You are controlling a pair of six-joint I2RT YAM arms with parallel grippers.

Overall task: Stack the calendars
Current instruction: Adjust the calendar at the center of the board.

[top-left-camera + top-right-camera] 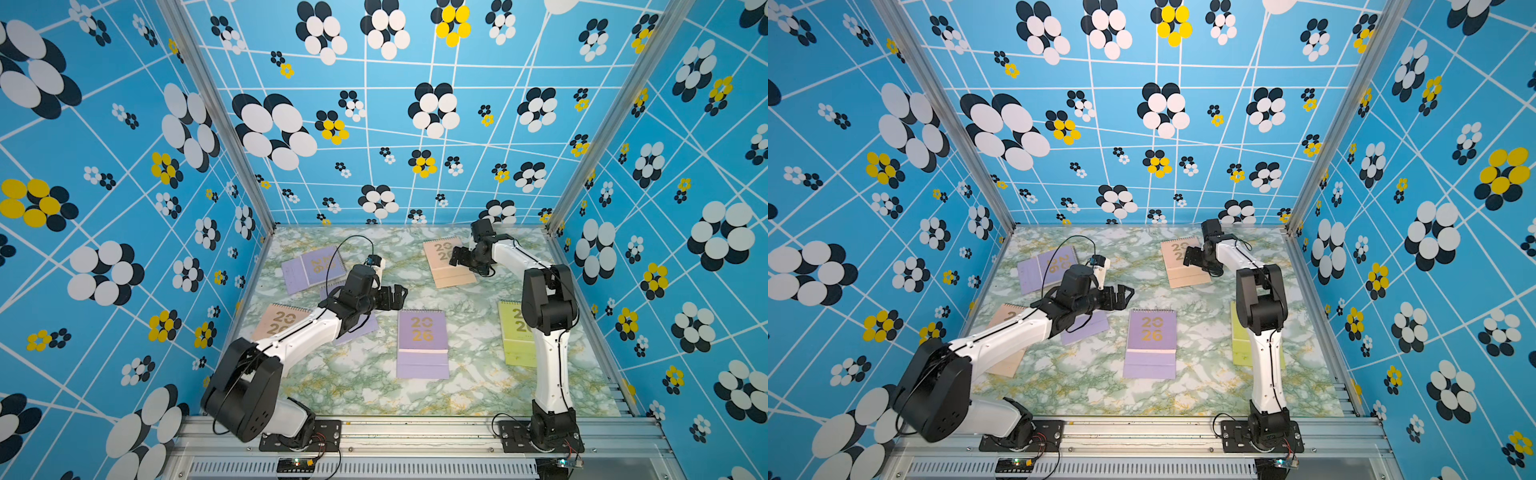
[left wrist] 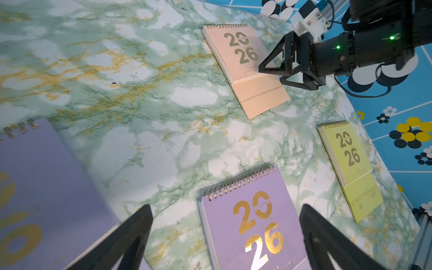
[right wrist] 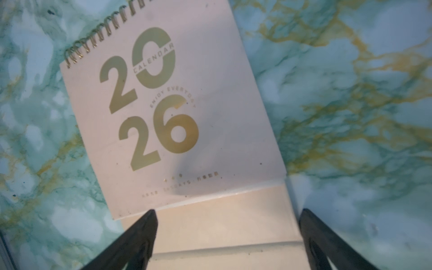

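right claw (image 3: 228, 211) | jaws wide | over base of far peach calendar (image 3: 187, 131)

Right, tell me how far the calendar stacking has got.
Done: nothing; no stack shows yet. In hand: the open right gripper is poised over the far peach calendar; the left gripper is open, empty. Left: all six calendars.

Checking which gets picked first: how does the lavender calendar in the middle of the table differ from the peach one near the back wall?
The lavender calendar is purple, the peach calendar pink-beige. The lavender one lies square to the front edge of the table; the peach one is turned a little. The open right hand hangs over the peach one, not the lavender one. Both lie flat, covers up, spirals toward the back.
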